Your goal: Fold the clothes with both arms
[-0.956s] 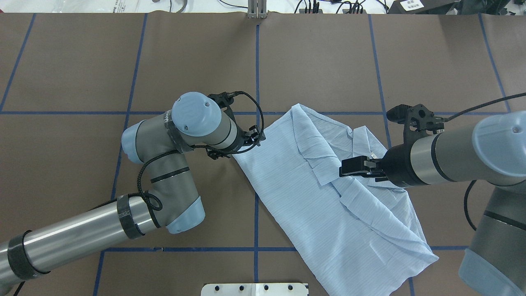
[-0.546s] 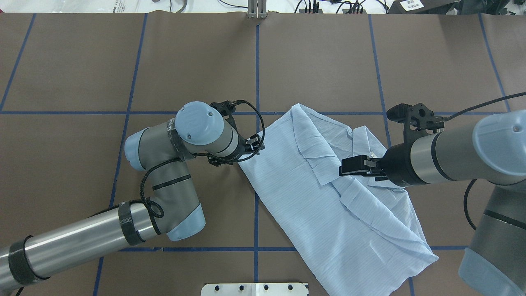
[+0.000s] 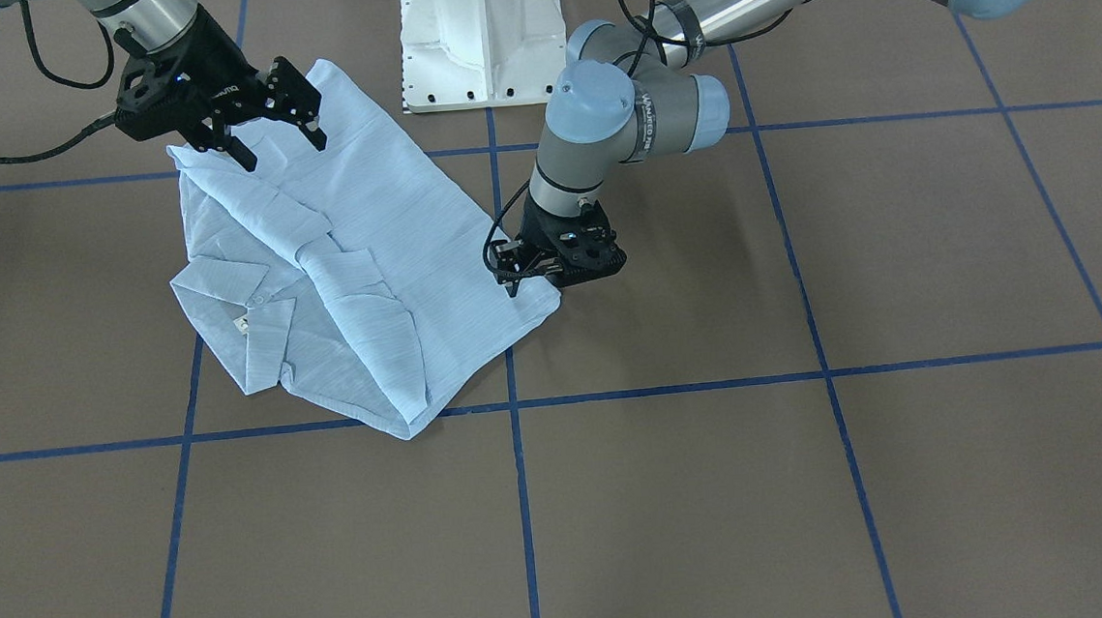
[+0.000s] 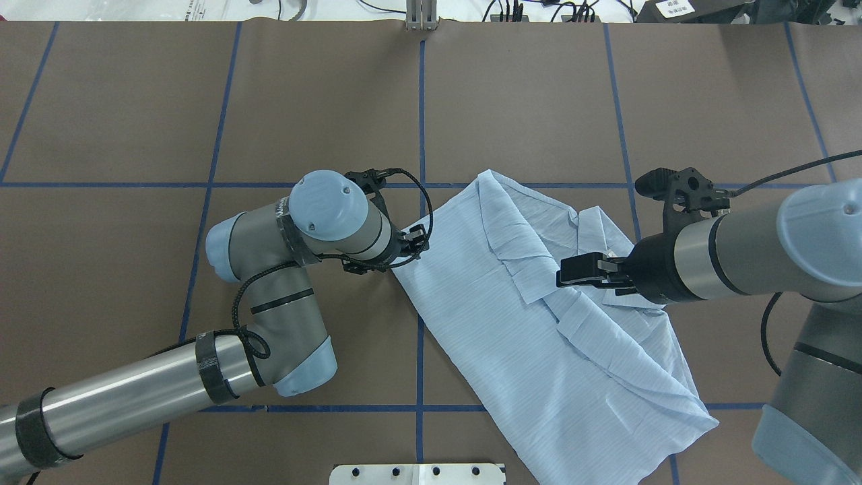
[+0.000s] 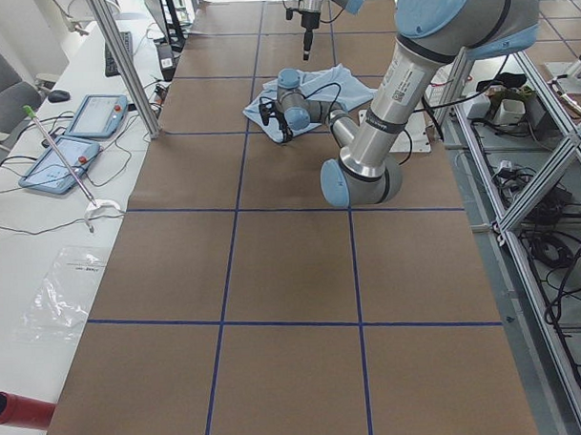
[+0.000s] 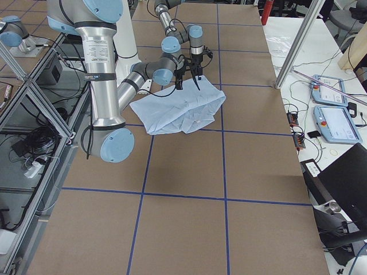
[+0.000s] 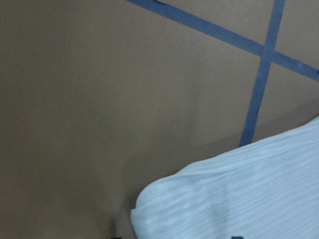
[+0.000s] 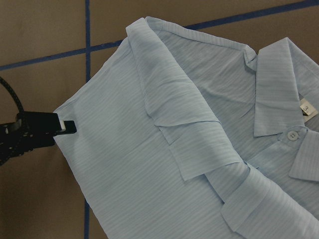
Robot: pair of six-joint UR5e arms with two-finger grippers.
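The pale-blue striped shirt (image 4: 539,337) lies partly folded on the brown table, collar and white neck label (image 8: 305,108) toward the right arm. It also shows in the front view (image 3: 354,265). My left gripper (image 4: 412,244) is low at the shirt's left corner (image 3: 536,300). In the left wrist view the cloth corner (image 7: 239,199) lies between its spread fingertips, so it is open. My right gripper (image 3: 279,139) hovers open above the shirt near the collar side, holding nothing; in the overhead view it (image 4: 562,277) sits over the folded sleeve.
The white base pedestal (image 3: 483,33) stands at the robot's edge of the table, close to the shirt's hem. Blue tape lines (image 4: 421,135) grid the brown table cover. Teach pendants (image 5: 86,115) and cables lie on the side bench.
My left gripper has shifted a little toward the robot along the shirt's left edge and now sits at the corner. The right arm has barely moved.
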